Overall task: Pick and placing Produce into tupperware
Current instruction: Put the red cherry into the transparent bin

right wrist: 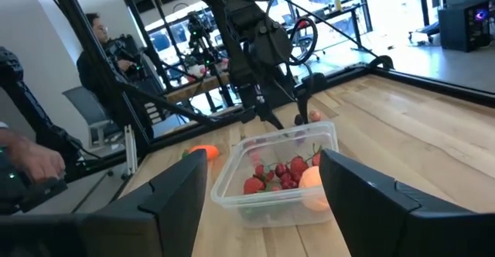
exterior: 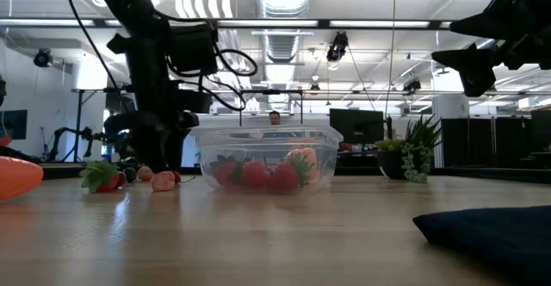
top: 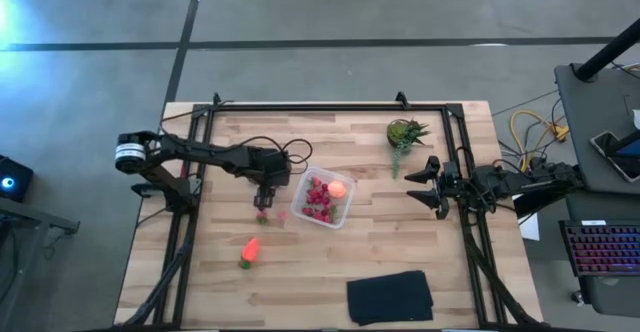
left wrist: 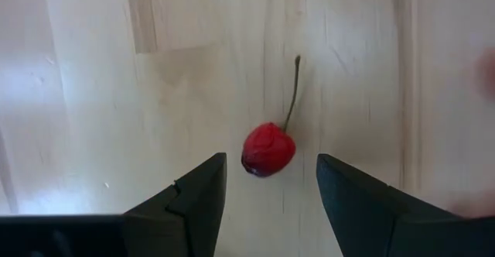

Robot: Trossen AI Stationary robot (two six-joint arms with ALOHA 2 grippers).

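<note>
While our left gripper hangs open just beside the box, on the side away from the plant, a loose cherry lies on the wood right ahead between its fingers, stem pointing straight away from us. We judge the left arm far nearer; our right gripper waits open past the box's plant side.

In the low view the carrot is cut off at the left edge, and the black cloth runs off the right. In the left wrist view 2 pink blurs at the edge are too soft to name.
</note>
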